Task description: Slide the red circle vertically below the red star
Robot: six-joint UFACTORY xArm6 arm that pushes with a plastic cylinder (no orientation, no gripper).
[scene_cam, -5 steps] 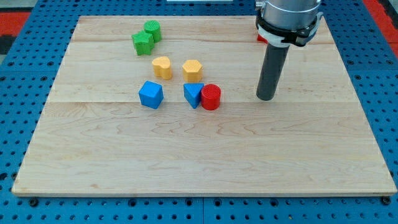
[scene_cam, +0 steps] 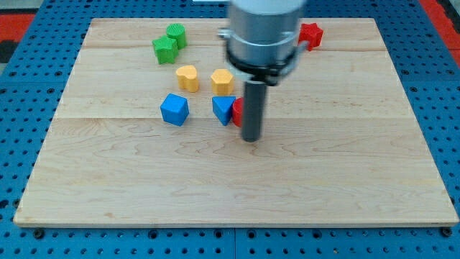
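Note:
The red circle (scene_cam: pixel 237 110) sits near the board's middle, mostly hidden behind my rod, touching a blue triangular block (scene_cam: pixel 223 108) on its left. The red star (scene_cam: pixel 310 34) lies at the view's top right, near the board's top edge. My tip (scene_cam: pixel 251 138) rests on the board just below the red circle and slightly to its right. Whether the tip touches the circle cannot be told.
A blue cube (scene_cam: pixel 174 108) lies left of the triangular block. A yellow heart (scene_cam: pixel 187 77) and a yellow hexagon (scene_cam: pixel 222 81) lie above them. Two green blocks (scene_cam: pixel 169 43) sit at the top left. The wooden board (scene_cam: pixel 359 180) ends in blue pegboard.
My rod has moved left and a little down, from right of the red circle to in front of it. The red star, hidden before, now shows. The blocks have not moved.

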